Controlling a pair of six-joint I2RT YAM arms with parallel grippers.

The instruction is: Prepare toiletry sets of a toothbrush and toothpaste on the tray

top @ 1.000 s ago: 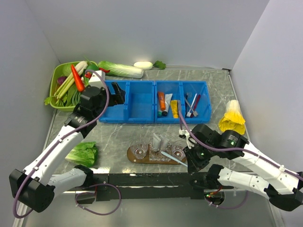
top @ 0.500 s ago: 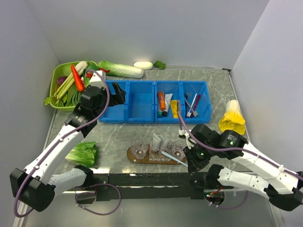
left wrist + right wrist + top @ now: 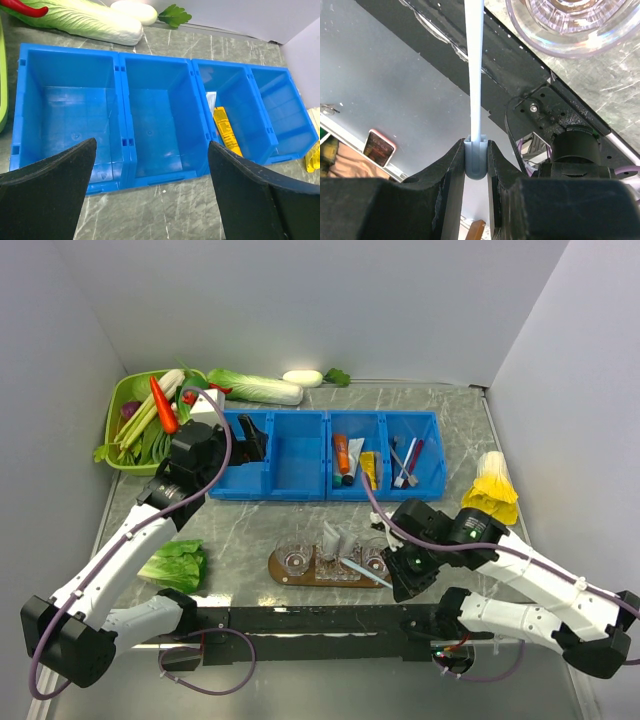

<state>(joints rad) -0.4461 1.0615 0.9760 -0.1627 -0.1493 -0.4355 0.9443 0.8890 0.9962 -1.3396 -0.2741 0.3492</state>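
**Right gripper** (image 3: 476, 146): Your jaws are closed to a narrow gap and clamp the butt end of the pale blue toothbrush (image 3: 474, 70). The shaft runs straight out ahead of the jaws. A glass cup (image 3: 570, 25) sits ahead of the jaws, just right of the shaft in the wrist view. You cannot tell whether shaft and cup touch.

In the top view, the far end of the toothbrush reaches over the right end of the tray (image 3: 280, 568), which lies ahead of the right jaws. The tray carries glass cups. A toothpaste tube (image 3: 332, 537) stands tilted among them, beyond the toothbrush tip and apart from the jaws.

**Left gripper** (image 3: 151, 150): Your jaws stand wide apart and hold nothing. They hang above the leftmost blue bin. A yellow tube (image 3: 225, 131) lies in the 3rd compartment, ahead and to the right of the jaws. In the top view, a 2nd toothpaste tube (image 3: 355, 455) lies in that compartment between an orange tube (image 3: 342, 452) and the yellow tube, well apart from both pairs of jaws.
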